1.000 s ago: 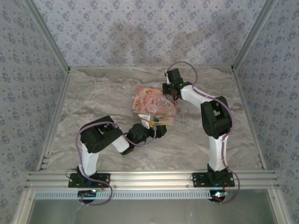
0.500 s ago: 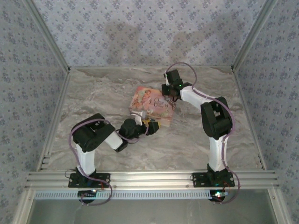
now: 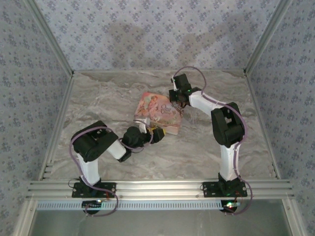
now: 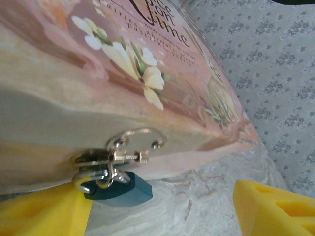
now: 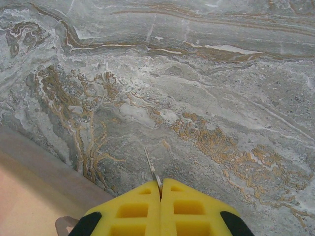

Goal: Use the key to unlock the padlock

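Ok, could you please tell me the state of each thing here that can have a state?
pink box: lid closed.
hasp: folded down over its loop.
padlock: hanging on the hasp, shackle seems closed.
right gripper: shut on the key.
key: thin tip sticking out in front of the gripper.
left gripper: open, the padlock between its fingers.
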`<action>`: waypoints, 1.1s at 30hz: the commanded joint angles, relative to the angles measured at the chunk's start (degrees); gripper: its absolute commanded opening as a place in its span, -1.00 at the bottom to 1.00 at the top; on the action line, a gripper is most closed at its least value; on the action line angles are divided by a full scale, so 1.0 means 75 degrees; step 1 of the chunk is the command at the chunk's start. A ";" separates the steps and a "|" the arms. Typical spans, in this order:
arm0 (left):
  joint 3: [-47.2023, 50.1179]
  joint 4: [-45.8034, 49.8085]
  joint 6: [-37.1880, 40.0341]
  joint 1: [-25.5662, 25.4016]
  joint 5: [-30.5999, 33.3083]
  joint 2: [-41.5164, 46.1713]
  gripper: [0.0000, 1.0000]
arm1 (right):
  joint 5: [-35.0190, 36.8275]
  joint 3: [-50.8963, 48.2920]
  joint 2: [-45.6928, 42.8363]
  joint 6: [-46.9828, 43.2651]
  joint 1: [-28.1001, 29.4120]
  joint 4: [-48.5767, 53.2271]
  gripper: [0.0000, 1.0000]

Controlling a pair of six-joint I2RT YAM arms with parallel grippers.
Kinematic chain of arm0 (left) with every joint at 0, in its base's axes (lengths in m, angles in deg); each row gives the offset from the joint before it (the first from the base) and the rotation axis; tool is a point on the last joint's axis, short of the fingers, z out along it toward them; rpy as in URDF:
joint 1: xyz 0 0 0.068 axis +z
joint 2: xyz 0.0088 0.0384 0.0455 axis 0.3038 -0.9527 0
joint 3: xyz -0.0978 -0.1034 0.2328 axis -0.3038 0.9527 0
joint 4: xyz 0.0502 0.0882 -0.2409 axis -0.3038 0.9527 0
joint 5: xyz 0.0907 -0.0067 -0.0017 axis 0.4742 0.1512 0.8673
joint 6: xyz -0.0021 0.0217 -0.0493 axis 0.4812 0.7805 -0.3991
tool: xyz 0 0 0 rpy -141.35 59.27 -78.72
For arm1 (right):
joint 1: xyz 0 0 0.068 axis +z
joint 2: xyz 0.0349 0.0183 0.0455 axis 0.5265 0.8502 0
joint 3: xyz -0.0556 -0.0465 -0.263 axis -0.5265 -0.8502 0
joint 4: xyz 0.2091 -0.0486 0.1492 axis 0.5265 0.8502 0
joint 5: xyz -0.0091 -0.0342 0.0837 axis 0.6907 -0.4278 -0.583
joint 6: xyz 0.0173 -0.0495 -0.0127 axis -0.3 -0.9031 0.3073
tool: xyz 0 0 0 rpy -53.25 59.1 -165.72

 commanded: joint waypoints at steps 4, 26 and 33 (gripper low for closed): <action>0.0208 -0.0865 0.0059 0.0025 -0.0410 0.0538 0.44 | -0.0110 -0.0193 -0.0022 -0.0129 0.0142 0.0685 -1.00; -0.0200 -0.0873 -0.0431 0.0060 -0.0346 -0.0543 0.17 | -0.0005 -0.0181 -0.0133 -0.0232 0.0204 0.0734 -1.00; -0.0017 -0.0873 -0.0686 0.0111 -0.0235 -0.0682 0.10 | -0.0028 -0.0251 -0.0203 -0.0203 0.0227 0.0692 -1.00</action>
